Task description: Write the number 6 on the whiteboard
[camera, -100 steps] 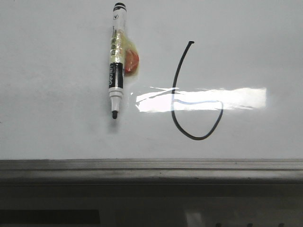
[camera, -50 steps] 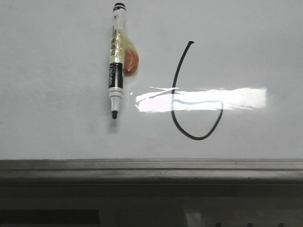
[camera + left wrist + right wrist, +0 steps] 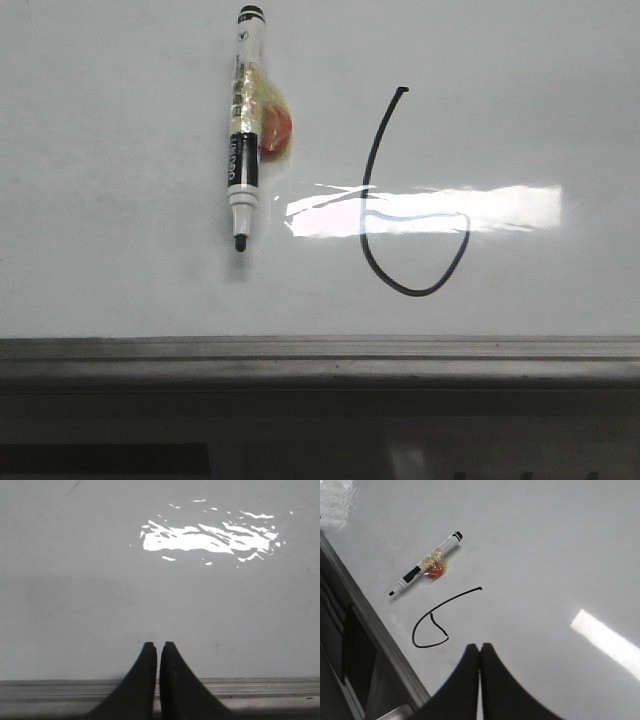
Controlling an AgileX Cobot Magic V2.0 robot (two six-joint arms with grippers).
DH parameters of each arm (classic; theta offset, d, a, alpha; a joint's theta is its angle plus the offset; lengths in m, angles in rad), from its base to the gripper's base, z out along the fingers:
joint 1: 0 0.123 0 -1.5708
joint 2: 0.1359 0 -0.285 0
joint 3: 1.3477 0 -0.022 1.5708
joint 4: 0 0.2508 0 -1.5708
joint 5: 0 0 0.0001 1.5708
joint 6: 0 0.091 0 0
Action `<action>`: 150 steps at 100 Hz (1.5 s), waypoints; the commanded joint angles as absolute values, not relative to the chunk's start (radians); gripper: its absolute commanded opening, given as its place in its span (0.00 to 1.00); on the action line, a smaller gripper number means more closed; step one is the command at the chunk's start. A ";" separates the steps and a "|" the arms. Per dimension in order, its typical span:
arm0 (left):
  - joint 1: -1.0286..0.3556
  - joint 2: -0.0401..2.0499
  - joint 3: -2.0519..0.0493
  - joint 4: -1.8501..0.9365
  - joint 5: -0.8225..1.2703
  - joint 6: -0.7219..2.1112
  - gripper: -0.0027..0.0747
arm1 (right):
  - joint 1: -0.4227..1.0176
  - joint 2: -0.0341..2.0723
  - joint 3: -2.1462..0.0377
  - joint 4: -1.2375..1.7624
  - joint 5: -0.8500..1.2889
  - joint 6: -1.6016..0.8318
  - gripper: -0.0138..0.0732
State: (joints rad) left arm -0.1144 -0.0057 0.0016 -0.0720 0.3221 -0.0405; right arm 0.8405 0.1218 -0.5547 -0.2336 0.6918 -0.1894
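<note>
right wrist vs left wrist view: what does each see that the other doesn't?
Right wrist only: the thin black hand-drawn number 6, the black-and-white marker pen lying uncapped beside it, and the shut right gripper. Left wrist only: the shut left gripper over bare board. Both: the glossy white whiteboard with its grey edge strip and glare.

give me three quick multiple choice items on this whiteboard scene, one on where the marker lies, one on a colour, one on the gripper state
1. In the front view, the marker pen lies
A. left of the number 6
B. right of it
C. across it

2. The drawn line is
A. red
B. black
C. blue

3. The right gripper is
A. shut on the pen
B. wide open
C. shut, holding nothing

Key: 1 A, the pen lies apart on the whiteboard, left of the 6. 2 B, the stroke is black. 3 C, its fingers meet with nothing between; the left gripper is nearly shut too.
</note>
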 commanded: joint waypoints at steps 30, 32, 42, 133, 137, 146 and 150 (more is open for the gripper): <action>-0.113 -0.032 0.023 -0.073 0.247 -0.048 0.01 | 0.833 0.136 -0.577 -0.251 0.614 -0.189 0.12; -0.113 -0.032 0.023 -0.073 0.247 -0.048 0.01 | 0.832 0.136 -0.577 -0.251 0.614 -0.189 0.12; -0.113 -0.032 0.023 -0.073 0.247 -0.048 0.01 | 0.800 0.136 -0.555 -0.297 0.602 -0.189 0.12; -0.113 -0.032 0.023 -0.072 0.247 -0.048 0.01 | -0.042 -0.027 0.027 -0.111 0.200 -0.154 0.12; -0.113 -0.032 0.023 -0.072 0.247 -0.048 0.01 | -0.042 -0.027 0.027 -0.111 0.243 -0.154 0.12; -0.113 -0.032 0.023 -0.072 0.247 -0.048 0.01 | -0.042 -0.027 0.027 -0.111 0.313 -0.154 0.12; -0.113 -0.032 0.023 -0.072 0.247 -0.048 0.01 | -0.042 -0.027 0.027 -0.111 0.309 -0.154 0.12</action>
State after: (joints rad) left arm -0.1144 -0.0057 0.0016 -0.0714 0.3203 -0.0420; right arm -0.0361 -0.0117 0.0116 -0.1100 0.3271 -0.1594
